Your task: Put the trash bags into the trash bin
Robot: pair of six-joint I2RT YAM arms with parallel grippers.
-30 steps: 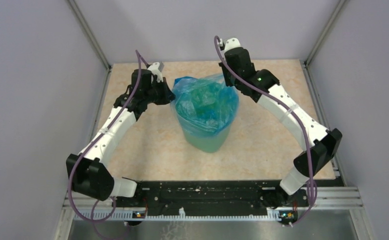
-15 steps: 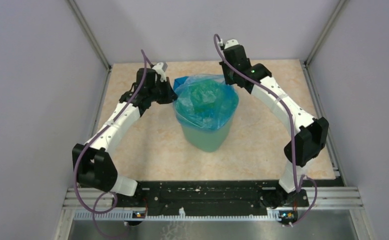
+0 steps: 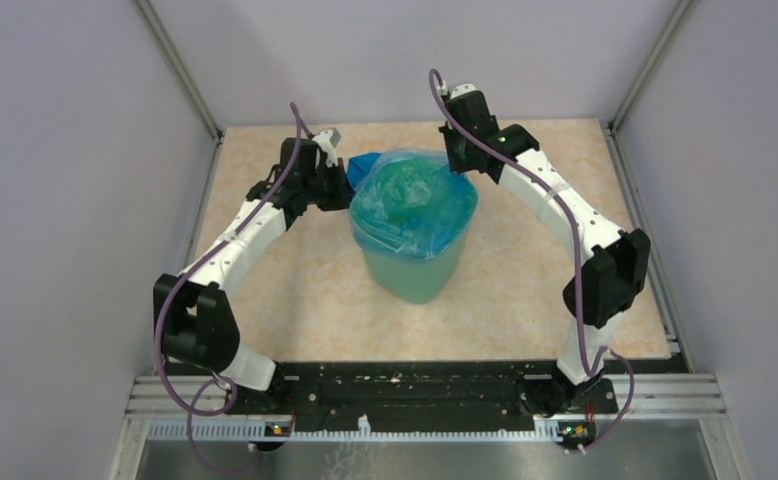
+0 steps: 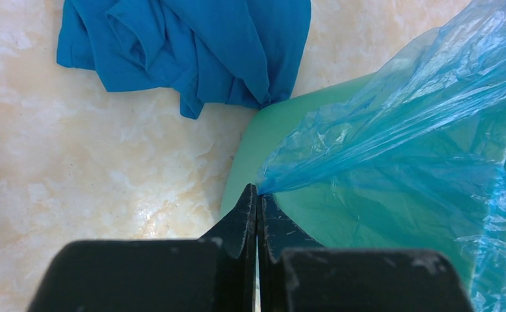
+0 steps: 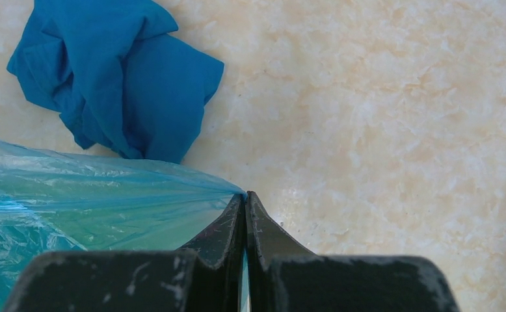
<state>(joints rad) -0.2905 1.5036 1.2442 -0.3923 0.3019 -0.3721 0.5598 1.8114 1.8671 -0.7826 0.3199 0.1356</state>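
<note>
Trash bin (image 3: 412, 278): you see it upright, mid table (image 3: 295, 290).
Trash bag (image 3: 412, 205): draped over the bin's rim, bunched inside.
Left fingers (image 3: 343, 190): at the bag's far-left edge.
Right fingers (image 3: 462, 165): at its far-right edge.

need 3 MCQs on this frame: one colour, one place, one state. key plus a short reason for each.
1. What colour is the trash bin?
A. mint green
B. red
C. black

2. Where does the crumpled dark-blue piece lie?
A. inside the bin
B. on the table, outside the bin
C. hanging on the back wall

3. What is the left gripper doing?
A. open over the table
B. shut on the trash bag
C. shut on the dark-blue piece

Key:
1 A: the top view shows a green wall below the bag's edge.
2 B: the left wrist view shows it flat on the marbled surface beyond the bin's rim.
3 B: the jaws are closed, and the light-blue film runs taut from their tip.
</note>
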